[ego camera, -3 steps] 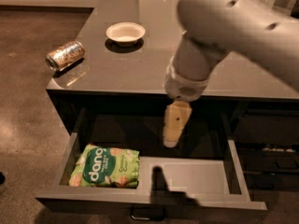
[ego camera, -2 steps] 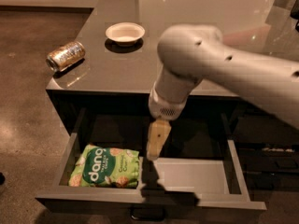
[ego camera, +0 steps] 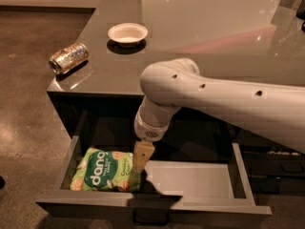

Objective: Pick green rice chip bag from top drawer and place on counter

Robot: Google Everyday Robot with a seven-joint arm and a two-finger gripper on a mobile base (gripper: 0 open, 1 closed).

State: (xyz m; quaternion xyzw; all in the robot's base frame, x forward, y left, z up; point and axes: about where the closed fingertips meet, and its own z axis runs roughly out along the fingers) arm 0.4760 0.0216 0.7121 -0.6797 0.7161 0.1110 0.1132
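**Camera view: items present**

- Bench (ego camera: 224,37): glossy grey-brown top of a dark cabinet. Carries items 2 and 3. Broad bare area to the right of the bowl.
- Bowl (ego camera: 127,33): small, white, upright, towards the back left of the bench.
- Can (ego camera: 68,57): shiny gold, lying on its side near the left front corner of the bench, well apart from the bowl.
- Drawer (ego camera: 190,181): top one, pulled open, dark walls, lighter grey floor. Right half of the floor is bare.
- Chip bag (ego camera: 102,176): light green, white lettering, lying flat in the left half of the drawer, near the front wall.
- Arm (ego camera: 219,97): white, reaching in from the right over the bench edge and bending down into the drawer.
- Claw (ego camera: 142,156): tan, pointing down, its tip at the right end of the bag, at or just above it. Whether it is apart, together or clamped cannot be told.

**Step in hand (judgement):** reaching to take the bag; nothing is lifted yet.

**Handling notes:**
- Centre the claw over the bag's right end rather than its outermost edge.
- Crinkly film slips, so take a fold of it and close firmly.
- Lift straight up to clear the drawer front and the bench lip before swinging over.
- Set down on the bare bench area, away from the can and bowl.
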